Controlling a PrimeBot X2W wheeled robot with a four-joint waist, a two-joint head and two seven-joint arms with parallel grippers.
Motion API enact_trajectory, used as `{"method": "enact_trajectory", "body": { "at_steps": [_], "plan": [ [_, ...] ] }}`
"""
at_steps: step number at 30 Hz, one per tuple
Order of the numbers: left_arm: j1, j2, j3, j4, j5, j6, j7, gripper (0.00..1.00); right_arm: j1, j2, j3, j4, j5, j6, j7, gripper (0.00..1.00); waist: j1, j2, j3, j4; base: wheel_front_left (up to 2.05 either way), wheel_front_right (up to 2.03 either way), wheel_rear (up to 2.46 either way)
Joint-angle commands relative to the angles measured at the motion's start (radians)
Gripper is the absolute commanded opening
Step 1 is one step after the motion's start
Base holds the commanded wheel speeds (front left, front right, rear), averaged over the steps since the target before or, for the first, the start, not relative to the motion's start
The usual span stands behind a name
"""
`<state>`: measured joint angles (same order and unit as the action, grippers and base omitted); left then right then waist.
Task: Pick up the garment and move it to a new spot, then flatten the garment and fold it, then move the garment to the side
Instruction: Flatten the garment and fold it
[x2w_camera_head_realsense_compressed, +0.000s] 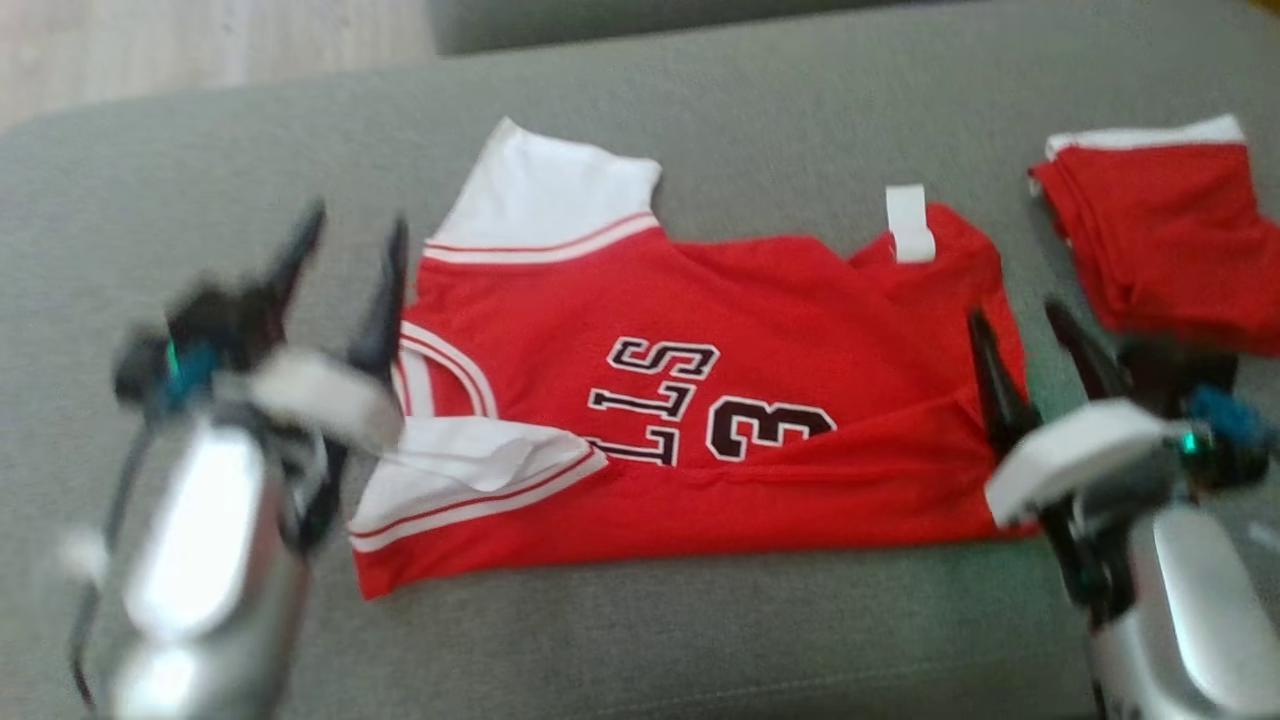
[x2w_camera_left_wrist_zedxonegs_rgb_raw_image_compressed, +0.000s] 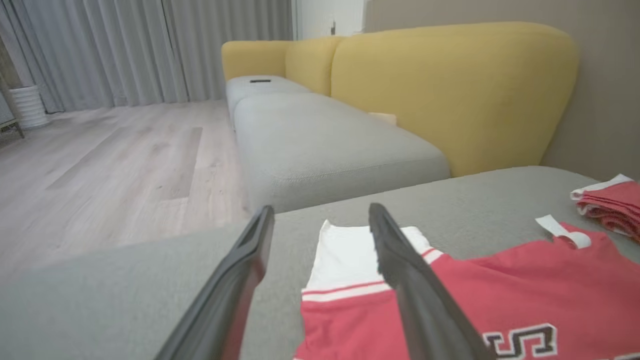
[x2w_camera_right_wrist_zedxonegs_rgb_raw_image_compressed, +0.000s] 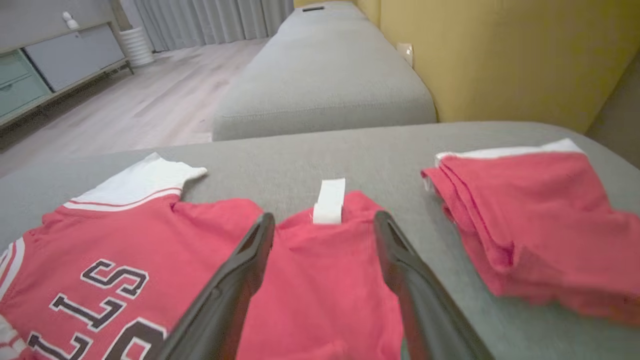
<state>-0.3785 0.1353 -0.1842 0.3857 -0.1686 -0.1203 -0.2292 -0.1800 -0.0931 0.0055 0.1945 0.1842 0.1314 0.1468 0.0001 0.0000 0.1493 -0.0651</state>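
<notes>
In the head view the folded red jersey (x2w_camera_head_realsense_compressed: 800, 320), white-trimmed, lies mid-frame on the grey cushion (x2w_camera_head_realsense_compressed: 700, 640) between spread left fingers (x2w_camera_head_realsense_compressed: 385, 300) and spread right fingers (x2w_camera_head_realsense_compressed: 995, 385); left wrist view, lower right; right wrist view, lower left and centre.

Jersey (x2w_camera_head_realsense_compressed: 700, 400) on cushion (x2w_camera_head_realsense_compressed: 700, 130), shorts (x2w_camera_head_realsense_compressed: 1170, 240) at jersey's two o'clock, left gripper (x2w_camera_head_realsense_compressed: 358, 220) at its nine, right gripper (x2w_camera_head_realsense_compressed: 1015, 312) at its three.

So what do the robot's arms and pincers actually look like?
Each arm is a rounded, shiny silver forearm ending in a white wrist block with teal-blue parts. The left pincer and right pincer each have two long, dark, tapering fingers.
</notes>
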Motion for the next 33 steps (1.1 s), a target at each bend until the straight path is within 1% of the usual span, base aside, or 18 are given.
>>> {"method": "enact_trajectory", "body": {
  "at_steps": [1, 2, 4, 7, 9, 10, 13, 17, 19, 24, 28, 33],
  "plan": [
    [-0.149, 0.057, 0.001, -0.001, -0.003, -0.006, 0.038, 1.0, -0.083, -0.019, 0.044, -0.044, -0.007, -0.001, -0.007, 1.0, -0.0001, 0.0, 0.066, -0.047, 0.0, 0.0, 0.0],
    [-0.197, 0.078, -0.021, 0.023, -0.013, -0.008, 0.076, 1.0, -0.105, -0.024, 0.056, -0.044, -0.008, -0.001, -0.005, 1.0, -0.0001, 0.0, 0.086, -0.06, 0.0, 0.0, 0.0],
    [-0.294, 0.122, -0.103, 0.062, -0.065, -0.009, 0.142, 1.0, -0.149, -0.033, 0.074, -0.041, -0.005, -0.001, -0.005, 1.0, -0.0001, 0.0, 0.12, -0.081, 0.0, 0.0, 0.0],
    [-0.429, 0.206, -0.244, 0.118, -0.194, -0.01, 0.252, 1.0, -0.213, -0.047, 0.099, -0.032, -0.001, -0.001, -0.006, 1.0, -0.0001, 0.0, 0.168, -0.113, 0.0, 0.0, 0.0],
    [-0.503, 0.26, -0.321, 0.147, -0.303, -0.01, 0.322, 1.0, -0.253, -0.052, 0.115, -0.025, 0.005, -0.001, -0.009, 1.0, -0.0001, 0.0, 0.197, -0.133, 0.0, 0.0, 0.0],
    [-0.503, 0.26, -0.321, 0.147, -0.303, -0.01, 0.322, 1.0, -0.253, -0.052, 0.115, -0.025, 0.005, -0.001, -0.009, 1.0, -0.0001, 0.0, 0.197, -0.133, 0.0, 0.0, 0.0],
    [-0.601, 0.35, -0.447, 0.169, -0.409, -0.01, 0.401, 1.0, -0.303, -0.06, 0.14, -0.012, 0.012, -0.001, -0.015, 1.0, -0.0001, 0.0, 0.232, -0.159, 0.0, 0.0, 0.0],
    [-0.699, 0.427, -0.554, 0.214, -0.516, -0.01, 0.47, 1.0, -0.353, -0.066, 0.169, 0.002, 0.022, -0.001, -0.025, 1.0, -0.0001, 0.0, 0.27, -0.185, 0.0, 0.0, 0.0],
    [-0.746, 0.45, -0.577, 0.255, -0.53, -0.01, 0.48, 1.0, -0.375, -0.067, 0.183, 0.006, 0.029, -0.001, -0.03, 1.0, -0.0001, 0.0, 0.29, -0.199, 0.0, 0.0, 0.0],
    [-0.822, 0.476, -0.641, 0.323, -0.575, -0.01, 0.494, 1.0, -0.423, -0.059, 0.215, 0.019, 0.045, -0.001, -0.045, 1.0, -0.0001, 0.0, 0.336, -0.236, 0.0, 0.0, 0.0],
    [-0.868, 0.49, -0.688, 0.377, -0.594, -0.01, 0.502, 1.0, -0.459, -0.061, 0.234, 0.046, 0.045, -0.001, -0.05, 1.0, -0.0001, 0.0, 0.366, -0.256, 0.0, 0.0, 0.0],
    [-0.908, 0.499, -0.749, 0.403, -0.624, -0.01, 0.503, 1.0, -0.499, -0.068, 0.247, 0.072, 0.057, -0.001, -0.063, 1.0, -0.0001, 0.0, 0.388, -0.27, 0.0, 0.0, 0.0]
  ]
}}
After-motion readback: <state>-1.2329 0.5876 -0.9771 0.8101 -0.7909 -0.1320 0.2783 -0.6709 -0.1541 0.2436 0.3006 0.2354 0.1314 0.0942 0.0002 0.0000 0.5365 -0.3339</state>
